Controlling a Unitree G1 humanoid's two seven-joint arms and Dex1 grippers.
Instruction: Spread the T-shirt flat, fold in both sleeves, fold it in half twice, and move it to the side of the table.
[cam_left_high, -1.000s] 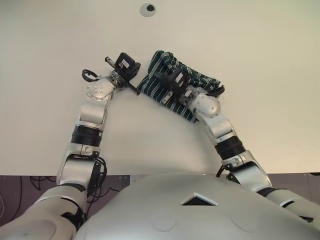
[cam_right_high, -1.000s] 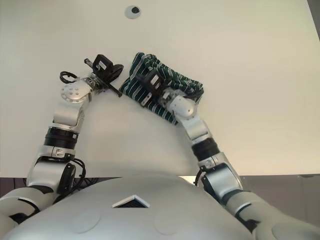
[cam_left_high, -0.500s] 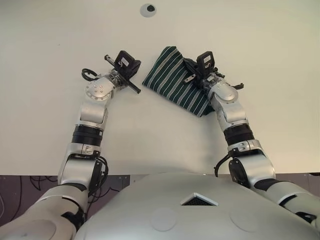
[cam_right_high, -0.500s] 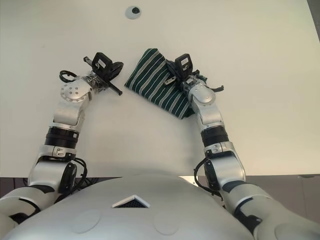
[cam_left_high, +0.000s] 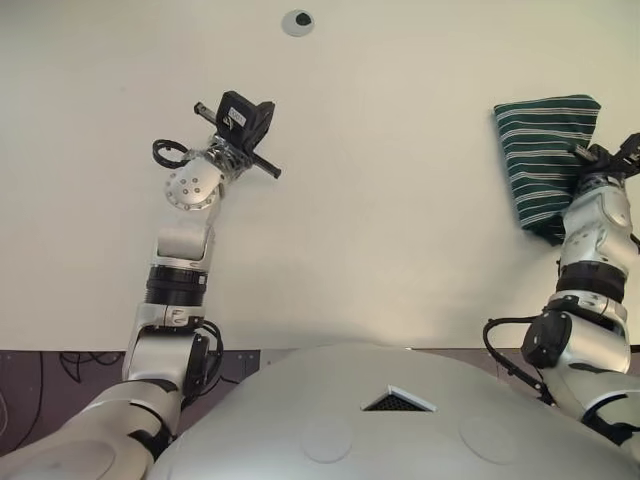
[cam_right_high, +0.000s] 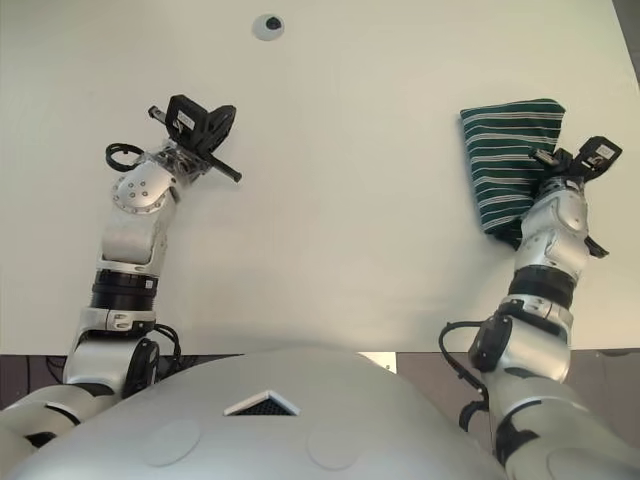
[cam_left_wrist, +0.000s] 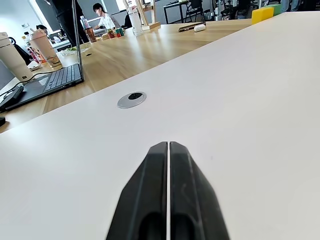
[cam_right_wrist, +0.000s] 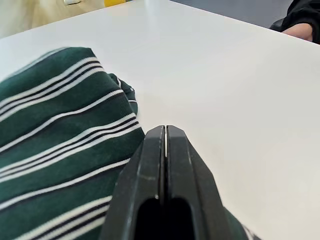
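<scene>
Two grippers are keeping their black fingers pressed together, the right one holding cloth, the left one nothing. One folded dark-green, white-striped cotton T-shirt (cam_left_high: 545, 150) is lying at the right side of the white table (cam_left_high: 400, 200), with the right gripper (cam_right_wrist: 165, 132) at its edge. The left gripper (cam_left_wrist: 168, 146) is hovering well apart.

My head stereo pair looks steeply down on the table (cam_left_high: 400, 250), sharing it whole, grommet (cam_left_high: 297, 21) farthest. Left wrist cam skims low toward that grommet (shared too). Right wrist cam hugs the T-shirt (cam_right_wrist: 50, 125), far right of the grommet.
</scene>
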